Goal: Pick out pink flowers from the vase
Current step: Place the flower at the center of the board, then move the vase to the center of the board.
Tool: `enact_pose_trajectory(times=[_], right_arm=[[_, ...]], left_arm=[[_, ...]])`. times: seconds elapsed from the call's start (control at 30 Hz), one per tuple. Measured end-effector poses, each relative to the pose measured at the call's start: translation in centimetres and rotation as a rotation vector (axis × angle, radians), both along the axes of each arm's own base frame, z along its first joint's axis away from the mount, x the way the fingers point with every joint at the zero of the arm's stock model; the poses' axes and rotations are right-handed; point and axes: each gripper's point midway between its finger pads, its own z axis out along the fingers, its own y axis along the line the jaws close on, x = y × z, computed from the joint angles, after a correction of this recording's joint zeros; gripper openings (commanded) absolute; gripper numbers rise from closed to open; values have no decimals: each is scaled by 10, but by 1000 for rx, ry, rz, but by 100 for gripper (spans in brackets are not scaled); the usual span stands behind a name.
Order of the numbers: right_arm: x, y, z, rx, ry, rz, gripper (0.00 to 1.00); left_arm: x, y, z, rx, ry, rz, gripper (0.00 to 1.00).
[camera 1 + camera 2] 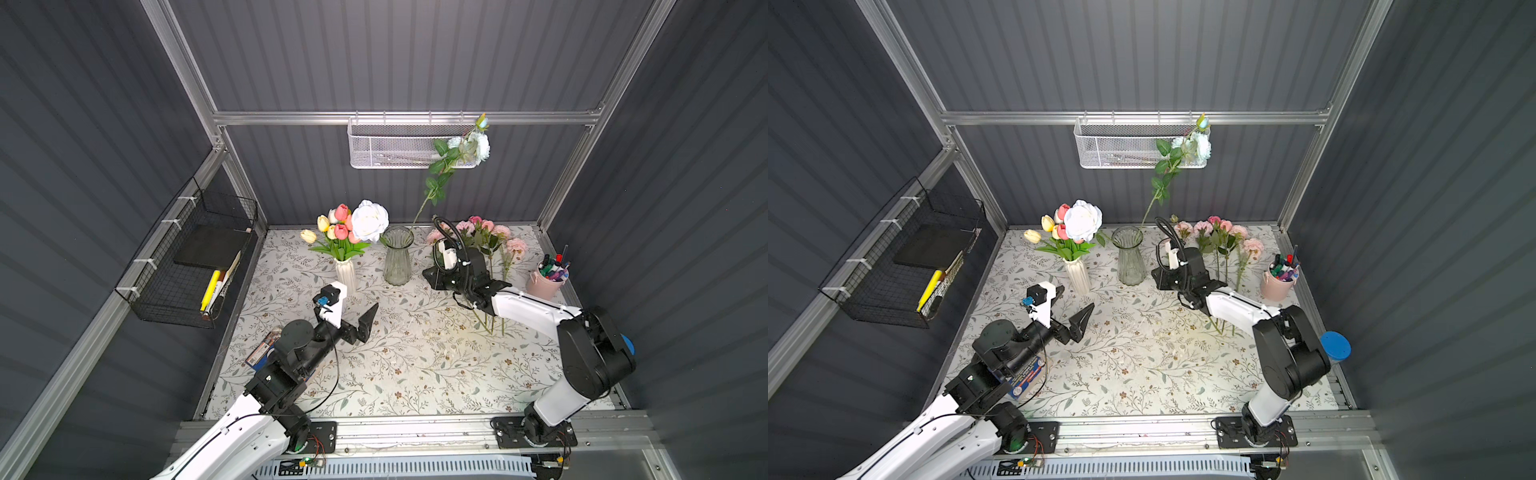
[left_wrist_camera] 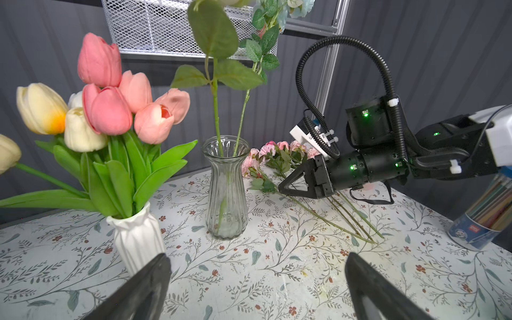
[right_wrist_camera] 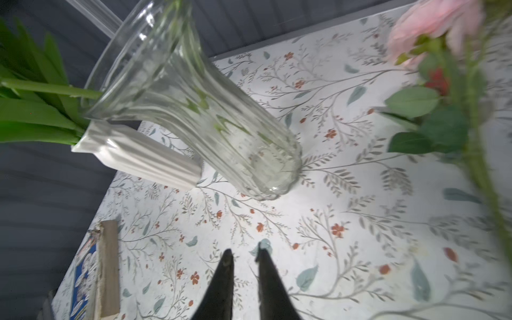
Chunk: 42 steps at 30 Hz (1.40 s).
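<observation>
A clear ribbed glass vase (image 1: 398, 259) (image 1: 1130, 257) (image 2: 225, 188) (image 3: 194, 110) stands at the back and holds two green stems, a white rose (image 1: 369, 221) and a pale blue rose (image 1: 478, 145). Several pink flowers (image 1: 484, 232) (image 1: 1217, 230) (image 2: 277, 149) lie on the table right of it. Salmon-pink tulips (image 1: 341, 212) (image 2: 105, 110) stand with yellow and cream ones in a white ribbed vase (image 1: 345, 272). My right gripper (image 1: 428, 276) (image 3: 245, 249) is shut and empty, low beside the glass vase, over the lying stems. My left gripper (image 1: 357, 307) (image 2: 257, 266) is open, in front of the white vase.
A pink cup of markers (image 1: 546, 282) stands at the right edge, and a tube of pencils (image 2: 482, 221) near my right arm. A black wire basket (image 1: 195, 266) hangs on the left wall, a white mesh basket (image 1: 399, 145) on the back wall. A blue box (image 1: 262, 353) lies under my left arm.
</observation>
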Motion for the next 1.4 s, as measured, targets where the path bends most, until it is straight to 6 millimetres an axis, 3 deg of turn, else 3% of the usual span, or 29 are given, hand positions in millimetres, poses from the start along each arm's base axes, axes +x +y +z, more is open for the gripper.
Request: enact_pose_trajectory(times=[0.1, 0.3, 0.47, 0.77, 1.4], right_arm=[[1, 21, -12, 75, 33, 18, 0], [-3, 53, -41, 167, 115, 32, 0], [1, 68, -60, 230, 162, 17, 0], [31, 76, -77, 293, 151, -58, 0], [111, 78, -68, 335, 90, -129, 0]], left_arm=[[1, 3, -9, 16, 10, 16, 99], [2, 5, -8, 43, -9, 24, 100], [1, 6, -8, 56, -25, 27, 99], [1, 8, -4, 56, -53, 33, 99], [1, 8, 1, 55, -77, 33, 99]])
